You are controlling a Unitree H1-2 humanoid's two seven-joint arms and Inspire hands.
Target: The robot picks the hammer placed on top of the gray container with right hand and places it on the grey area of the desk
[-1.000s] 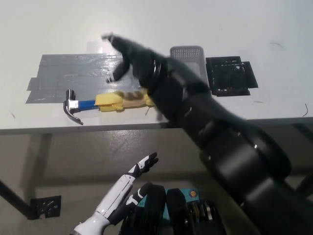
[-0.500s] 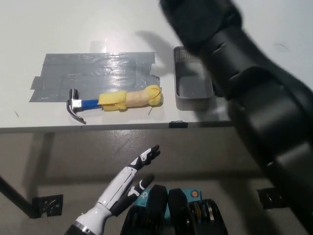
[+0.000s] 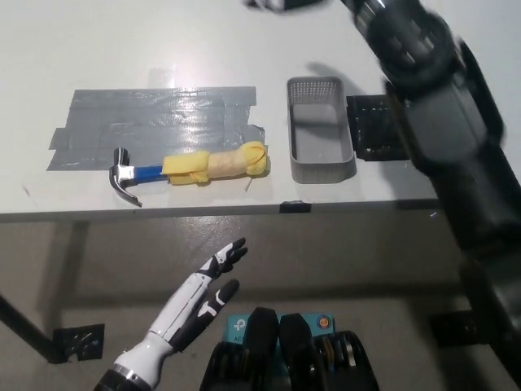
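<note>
The hammer [image 3: 195,168], with a steel head, blue neck and yellow wrapped handle, lies flat on the grey taped area [image 3: 155,122] of the white desk, near the front edge. No hand touches it. The grey container [image 3: 319,155] stands to its right with nothing in it. My black right arm [image 3: 431,106] rises high over the desk's right side. Its hand [image 3: 277,4] is only a blurred sliver at the top edge. My white left hand [image 3: 199,295] rests below the desk's front edge, open and holding nothing.
A black patch [image 3: 368,130] lies on the desk right of the container, partly hidden by my right arm. The desk's front edge [image 3: 163,213] runs across the middle of the picture. A black bracket [image 3: 77,342] sits on the floor at lower left.
My right arm has moved away from above the hammer's handle and swung up and to the right, uncovering the container. The hammer stays on the grey tape. The left hand dropped slightly.
</note>
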